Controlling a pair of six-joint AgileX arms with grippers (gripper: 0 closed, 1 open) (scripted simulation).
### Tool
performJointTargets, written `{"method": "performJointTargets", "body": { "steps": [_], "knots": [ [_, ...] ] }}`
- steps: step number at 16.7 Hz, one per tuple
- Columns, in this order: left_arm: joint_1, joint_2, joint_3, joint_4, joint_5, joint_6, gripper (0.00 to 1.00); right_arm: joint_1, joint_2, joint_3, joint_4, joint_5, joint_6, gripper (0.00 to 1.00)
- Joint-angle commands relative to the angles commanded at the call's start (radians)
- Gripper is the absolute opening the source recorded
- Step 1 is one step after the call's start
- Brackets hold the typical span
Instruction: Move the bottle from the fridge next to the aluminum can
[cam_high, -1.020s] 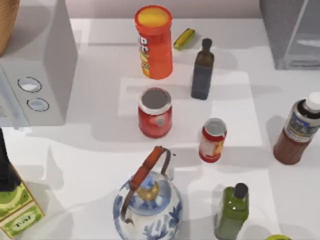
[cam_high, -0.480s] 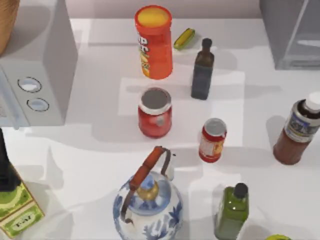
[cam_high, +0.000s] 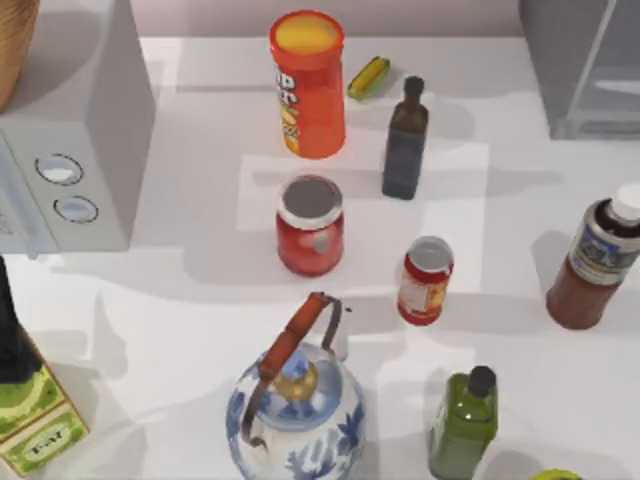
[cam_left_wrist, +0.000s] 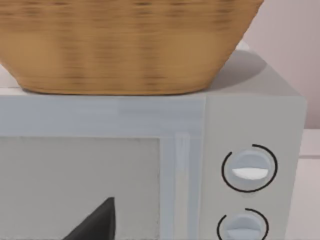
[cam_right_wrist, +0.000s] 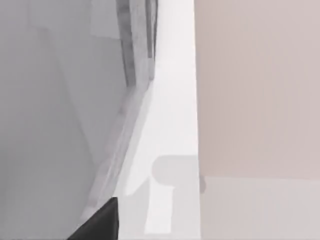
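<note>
Bottle (cam_high: 597, 262) stood right of aluminum can (cam_high: 425, 281), well apart, outside fridge (cam_high: 585, 65). Tool states: cannot tell. Risk: tall bottle tipping if clipped high.

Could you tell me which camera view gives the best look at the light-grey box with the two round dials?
The left wrist view: the light-grey box faces it, dials and door panel plain, a wicker basket on top. The top view catches its top and dials at the left edge.
</note>
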Motion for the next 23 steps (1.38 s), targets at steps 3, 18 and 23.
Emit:
{"method": "performJointTargets", "body": {
  "steps": [3,18,23],
  "knots": [
    [0.000,0.000,0.000,0.000,0.000,0.000,1.00,-0.016,-0.012,-0.021,0.010,-0.003,-0.001,1.00],
    [0.000,0.000,0.000,0.000,0.000,0.000,1.00,0.822,-0.195,-0.290,0.329,0.639,0.570,1.00],
    [0.000,0.000,0.000,0.000,0.000,0.000,1.00,0.906,-0.226,-0.327,0.370,0.720,0.641,1.00]
  ]
}}
